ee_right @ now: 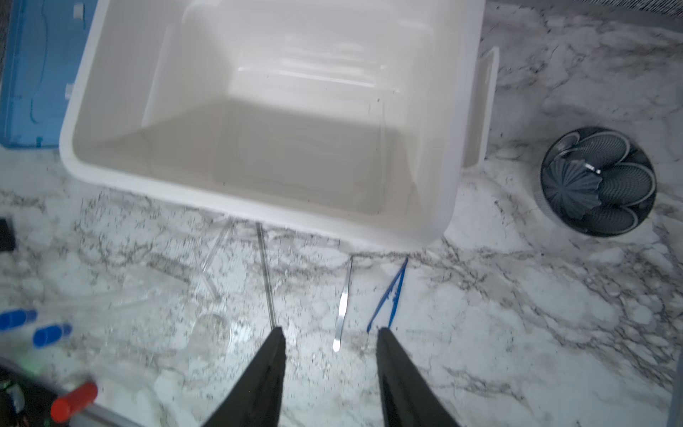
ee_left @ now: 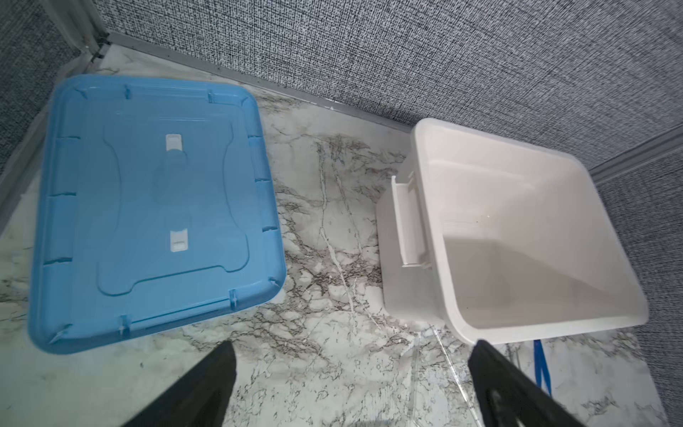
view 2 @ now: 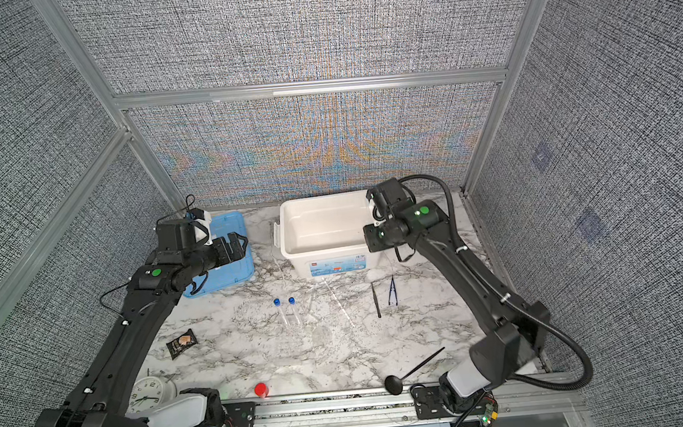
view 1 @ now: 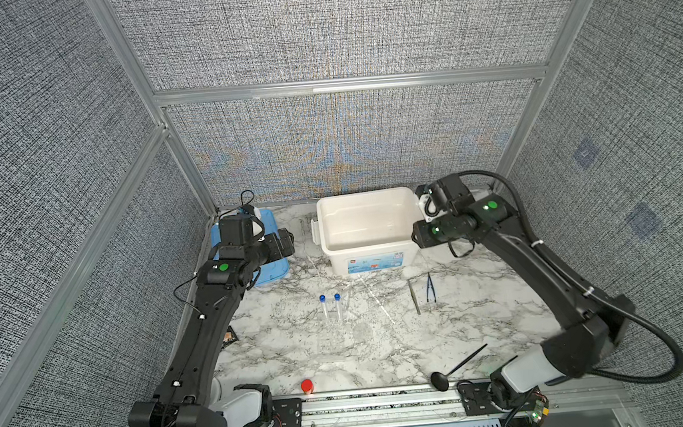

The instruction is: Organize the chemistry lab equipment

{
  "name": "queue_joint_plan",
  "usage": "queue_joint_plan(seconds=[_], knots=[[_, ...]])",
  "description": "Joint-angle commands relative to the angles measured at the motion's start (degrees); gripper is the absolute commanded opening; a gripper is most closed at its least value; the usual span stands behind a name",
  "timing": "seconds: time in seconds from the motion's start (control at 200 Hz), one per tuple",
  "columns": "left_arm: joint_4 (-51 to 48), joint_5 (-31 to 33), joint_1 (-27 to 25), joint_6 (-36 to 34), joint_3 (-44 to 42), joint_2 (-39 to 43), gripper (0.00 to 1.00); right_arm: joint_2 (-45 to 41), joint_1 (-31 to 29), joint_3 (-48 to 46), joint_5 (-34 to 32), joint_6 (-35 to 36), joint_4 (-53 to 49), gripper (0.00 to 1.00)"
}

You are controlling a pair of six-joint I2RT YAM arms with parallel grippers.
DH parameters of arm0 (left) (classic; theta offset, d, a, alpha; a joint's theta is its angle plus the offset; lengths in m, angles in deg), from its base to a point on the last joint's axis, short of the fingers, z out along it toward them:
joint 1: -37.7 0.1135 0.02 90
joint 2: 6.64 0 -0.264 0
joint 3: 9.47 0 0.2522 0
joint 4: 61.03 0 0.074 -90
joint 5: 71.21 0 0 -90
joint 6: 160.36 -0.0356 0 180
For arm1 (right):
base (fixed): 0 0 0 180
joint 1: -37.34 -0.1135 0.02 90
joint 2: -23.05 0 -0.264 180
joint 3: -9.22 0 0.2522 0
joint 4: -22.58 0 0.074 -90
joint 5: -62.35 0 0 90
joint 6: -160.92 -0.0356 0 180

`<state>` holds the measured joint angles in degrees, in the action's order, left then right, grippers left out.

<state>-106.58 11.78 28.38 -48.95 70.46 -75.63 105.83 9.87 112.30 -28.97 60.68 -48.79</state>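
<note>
Clear blue-capped tubes (view 1: 322,298), slim silver tweezers (view 1: 414,297)

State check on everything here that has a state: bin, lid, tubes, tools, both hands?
white bin: open, lid off.
blue lid: off the bin, flat on the table beside it.
blue-capped tubes: capped, lying side by side on the table.
silver tweezers: lying on the table, outside the bin.
blue forceps: lying beside the tweezers, arms apart.
left hand: open, empty.
right hand: open, empty.
</note>
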Motion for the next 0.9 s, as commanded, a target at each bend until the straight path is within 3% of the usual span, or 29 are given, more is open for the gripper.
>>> queue_joint_plan(seconds=[0.0,0.16,0.38,0.6,0.895], knots=[[0.09,5.63,0.0,-0.2,-1.46,0.83,0.99,-6.93,-3.09,-8.71,-4.04,-0.99,1.63,0.44],[2.72,7.96,-0.07,1.0,-3.53,1.89,0.99,-14.36,-7.27,-25.6,-6.78,-5.15,12.78,0.44],[3.89,8.24,-0.08,2.21,-4.12,2.72,0.99,-14.49,-7.88,-41.01,-6.3,-9.03,29.29,0.45],[4.88,7.05,-0.01,4.25,-5.66,3.35,0.99,-7.28,-7.88,-45.78,-6.58,-9.84,39.35,0.45],[2.8,7.91,-0.01,3.39,-7.83,6.54,0.99,3.03,-7.61,-45.08,-8.25,-10.48,43.87,0.45]])
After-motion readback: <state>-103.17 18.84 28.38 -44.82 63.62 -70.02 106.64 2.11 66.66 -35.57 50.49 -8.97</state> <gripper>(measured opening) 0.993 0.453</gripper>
